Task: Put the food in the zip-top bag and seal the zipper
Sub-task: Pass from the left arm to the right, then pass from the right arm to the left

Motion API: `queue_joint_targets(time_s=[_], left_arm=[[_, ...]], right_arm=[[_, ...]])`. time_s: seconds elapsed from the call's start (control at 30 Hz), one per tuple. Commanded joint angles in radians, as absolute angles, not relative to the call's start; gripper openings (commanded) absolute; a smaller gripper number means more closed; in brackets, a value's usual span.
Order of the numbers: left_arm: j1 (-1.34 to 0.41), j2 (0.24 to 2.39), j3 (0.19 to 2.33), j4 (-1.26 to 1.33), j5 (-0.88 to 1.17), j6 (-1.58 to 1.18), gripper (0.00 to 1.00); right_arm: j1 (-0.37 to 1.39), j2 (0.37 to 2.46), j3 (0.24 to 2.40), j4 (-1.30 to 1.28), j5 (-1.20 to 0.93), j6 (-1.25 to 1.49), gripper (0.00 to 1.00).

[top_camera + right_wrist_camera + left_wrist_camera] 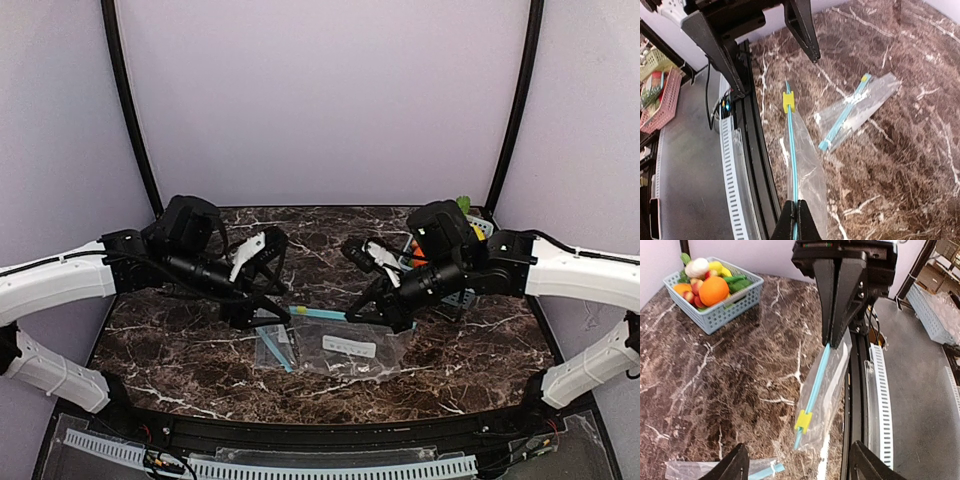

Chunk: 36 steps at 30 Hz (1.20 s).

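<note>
Here the right gripper (797,218) pinches the bag (809,172) by its blue zipper (792,140) at bottom centre; the left gripper (800,447) stands open; food (713,290) sits in the basket (730,310), back right.

Table (480,330) top was dark brown marble-pattern with white veining, under even, diffuse light. Plain pale lavender walls (320,100) enclosed it on three sides, with black poles (128,100) rising at the two rear corners. A white slotted strip (330,468) ran along the near edge; a grey surface (920,390) lay beyond it.
</note>
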<state>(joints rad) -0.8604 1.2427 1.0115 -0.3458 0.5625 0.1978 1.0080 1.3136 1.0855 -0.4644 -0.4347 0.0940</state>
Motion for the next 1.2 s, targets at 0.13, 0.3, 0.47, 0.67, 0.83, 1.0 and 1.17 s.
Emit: queue_joint_targets(time_s=[0.13,0.3,0.47,0.67,0.83,1.0,1.17], left_arm=[[-0.809,1.215,0.984,-0.204,0.728,0.084,0.79],[-0.8,1.208,0.985,-0.201,0.761,0.068,0.76],[-0.78,1.2,0.987,-0.197,0.788,0.052,0.67],[-0.733,1.197,0.975,-0.139,0.856,0.005,0.59],[-0.732,1.203,0.976,-0.132,0.882,0.005,0.55],[-0.73,1.201,0.975,-0.143,0.879,0.005,0.39],[-0.73,1.21,0.978,-0.153,0.888,0.008,0.44]], right_arm=[[1.015,1.226,0.948,0.049,-0.399,0.296,0.0],[1.015,1.235,0.95,0.068,-0.414,0.297,0.0],[1.015,1.243,0.956,0.06,-0.447,0.297,0.0],[1.014,1.259,0.956,0.061,-0.489,0.299,0.0],[1.014,1.279,0.959,0.06,-0.51,0.303,0.0],[1.009,1.282,0.958,0.06,-0.505,0.304,0.0],[0.996,1.276,0.955,0.061,-0.514,0.316,0.0]])
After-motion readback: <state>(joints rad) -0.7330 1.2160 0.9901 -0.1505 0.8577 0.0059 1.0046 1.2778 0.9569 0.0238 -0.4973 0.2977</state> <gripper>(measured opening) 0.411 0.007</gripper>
